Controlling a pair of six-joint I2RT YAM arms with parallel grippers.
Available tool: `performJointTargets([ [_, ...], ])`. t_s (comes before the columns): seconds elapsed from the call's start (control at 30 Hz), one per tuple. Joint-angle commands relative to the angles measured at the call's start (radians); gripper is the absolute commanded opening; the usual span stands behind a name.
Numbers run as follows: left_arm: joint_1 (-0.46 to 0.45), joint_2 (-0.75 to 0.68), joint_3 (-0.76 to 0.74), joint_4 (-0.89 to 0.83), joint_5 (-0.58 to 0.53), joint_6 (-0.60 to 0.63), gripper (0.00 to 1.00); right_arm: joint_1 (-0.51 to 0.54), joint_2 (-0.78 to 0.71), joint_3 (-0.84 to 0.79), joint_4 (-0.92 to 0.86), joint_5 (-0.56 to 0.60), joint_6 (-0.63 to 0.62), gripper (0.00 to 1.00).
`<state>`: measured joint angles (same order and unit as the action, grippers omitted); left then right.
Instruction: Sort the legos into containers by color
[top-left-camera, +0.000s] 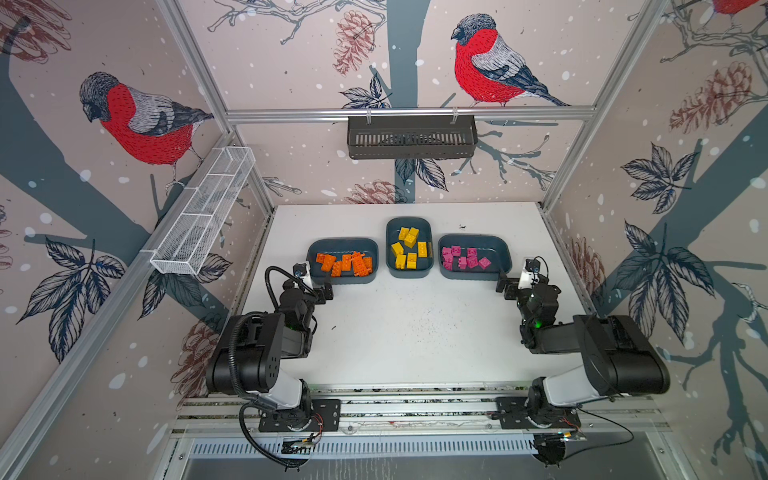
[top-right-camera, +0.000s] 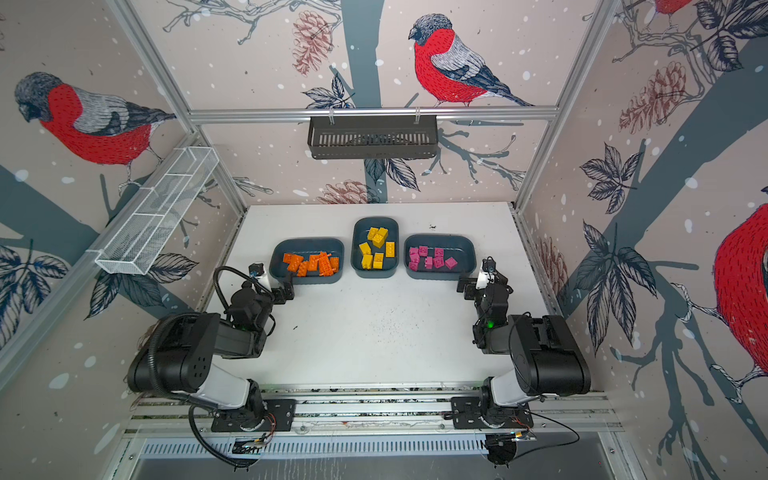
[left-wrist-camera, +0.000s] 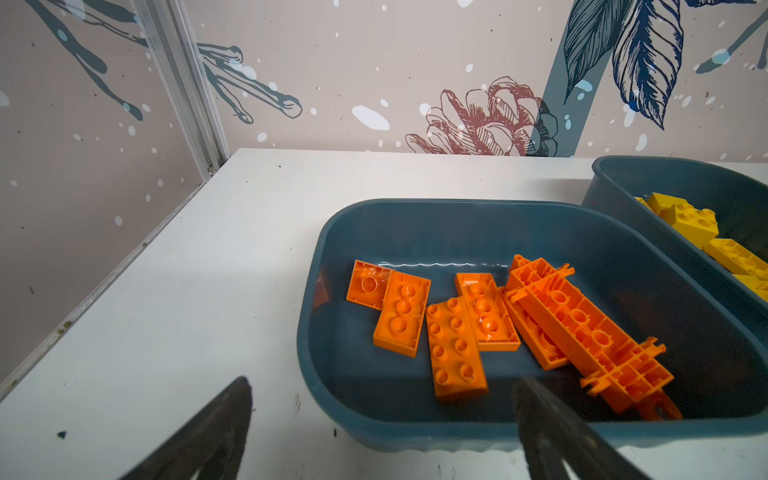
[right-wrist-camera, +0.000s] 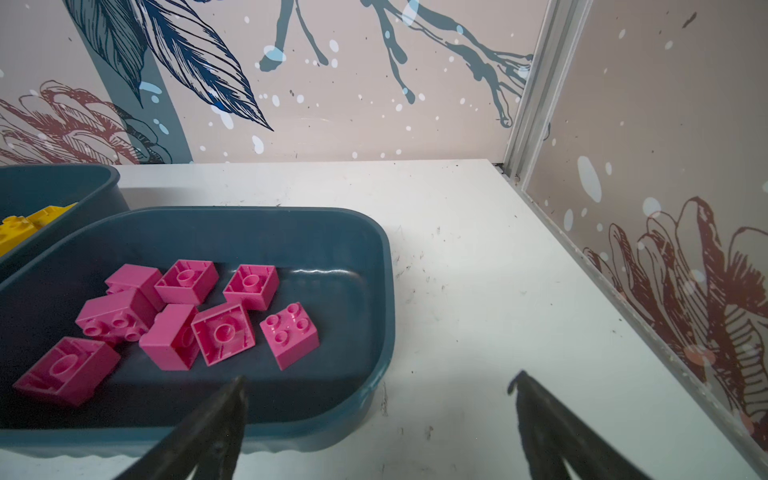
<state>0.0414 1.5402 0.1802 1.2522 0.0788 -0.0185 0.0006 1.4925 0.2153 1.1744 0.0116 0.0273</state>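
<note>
Three teal containers stand in a row in both top views. The left one (top-left-camera: 343, 242) holds orange legos (top-left-camera: 347, 264), the middle one (top-left-camera: 409, 221) yellow legos (top-left-camera: 409, 249), the right one (top-left-camera: 473, 238) pink legos (top-left-camera: 463, 258). My left gripper (top-left-camera: 323, 291) hangs open at the near left corner of the orange tub (left-wrist-camera: 540, 432), nothing between its fingers; the orange bricks (left-wrist-camera: 457, 345) and a long spiky piece (left-wrist-camera: 582, 328) lie inside. My right gripper (top-left-camera: 504, 286) is open and empty at the near right corner of the pink tub (right-wrist-camera: 374, 291), beside the pink bricks (right-wrist-camera: 224, 332).
A black slotted basket (top-left-camera: 411, 137) hangs on the back wall and a white wire-mesh tray (top-left-camera: 203, 212) on the left wall. The white table (top-left-camera: 415, 332) shows no loose bricks. Side walls stand close to both arms.
</note>
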Motion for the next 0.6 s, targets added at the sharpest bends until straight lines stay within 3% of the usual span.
performJointTargets([
  [0.0,-0.002,0.005,-0.009,0.156,0.004,0.019,0.97,-0.010,0.003,0.009,0.034,-0.011,0.021,0.99],
  [0.57,-0.001,0.005,0.030,0.082,-0.017,0.008,0.97,0.000,0.002,0.012,0.028,0.022,0.022,0.99],
])
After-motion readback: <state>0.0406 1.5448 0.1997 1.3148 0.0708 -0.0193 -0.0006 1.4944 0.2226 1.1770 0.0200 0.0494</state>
